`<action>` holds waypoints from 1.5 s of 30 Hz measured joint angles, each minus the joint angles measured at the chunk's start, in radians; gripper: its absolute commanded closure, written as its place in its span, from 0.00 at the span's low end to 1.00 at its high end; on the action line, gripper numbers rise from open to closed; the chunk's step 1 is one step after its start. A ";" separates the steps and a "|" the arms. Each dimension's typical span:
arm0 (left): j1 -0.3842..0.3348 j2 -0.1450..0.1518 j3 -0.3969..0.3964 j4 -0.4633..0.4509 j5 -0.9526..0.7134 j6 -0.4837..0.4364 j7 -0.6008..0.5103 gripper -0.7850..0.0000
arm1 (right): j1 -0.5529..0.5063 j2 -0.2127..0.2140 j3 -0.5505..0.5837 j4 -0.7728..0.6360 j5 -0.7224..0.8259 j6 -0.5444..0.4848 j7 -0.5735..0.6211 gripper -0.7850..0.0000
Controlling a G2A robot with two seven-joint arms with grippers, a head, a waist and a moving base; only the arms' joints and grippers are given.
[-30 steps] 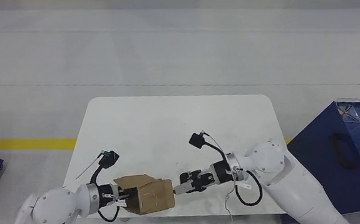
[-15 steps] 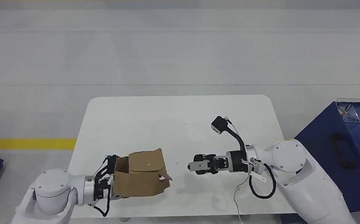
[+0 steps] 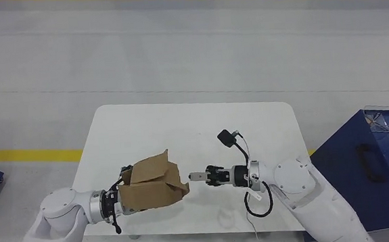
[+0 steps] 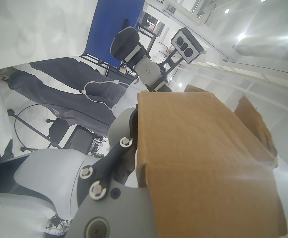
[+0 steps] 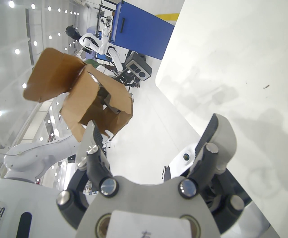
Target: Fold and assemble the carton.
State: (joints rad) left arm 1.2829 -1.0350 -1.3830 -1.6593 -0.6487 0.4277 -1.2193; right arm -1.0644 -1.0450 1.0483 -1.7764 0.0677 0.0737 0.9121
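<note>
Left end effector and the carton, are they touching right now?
Touching. In the left wrist view the left end effector has its dark finger pad pressed flat against the carton at its side wall, with no gap between them.

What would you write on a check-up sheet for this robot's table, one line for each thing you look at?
Surface: white table, with faint smudges in the right wrist view.
Job's things: brown carton, partly folded with its flaps loose, held in the air at the table's near left part.
Clutter: one tiny dark speck on the table.
Grippers: left gripper shut on the carton's end; right gripper open, pointing at the carton's loose flaps from close by, and I cannot tell if it touches them.
Cables: black cable loops under the right wrist.
Surroundings: blue cabinet beside the table; yellow floor line.
</note>
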 measured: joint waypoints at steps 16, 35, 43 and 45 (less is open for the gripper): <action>-0.001 0.013 0.007 0.011 -0.018 -0.007 0.011 1.00 | 0.100 -0.062 -0.213 0.131 -0.042 0.010 -0.046 0.00; -0.025 0.024 0.021 0.074 -0.036 0.024 0.057 1.00 | 0.038 -0.043 -0.116 0.024 -0.029 -0.088 -0.012 0.00; -0.009 0.031 0.013 0.046 -0.032 0.027 0.073 1.00 | 0.060 -0.054 -0.144 0.009 -0.063 -0.064 -0.029 0.00; -0.004 0.033 0.009 0.040 -0.034 0.023 0.074 1.00 | 0.059 -0.052 -0.136 0.017 -0.064 -0.058 -0.025 0.00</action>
State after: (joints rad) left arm 1.2793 -1.0018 -1.3737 -1.6197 -0.6827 0.4510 -1.1457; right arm -1.0058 -1.0973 0.9128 -1.7597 0.0039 0.0160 0.8869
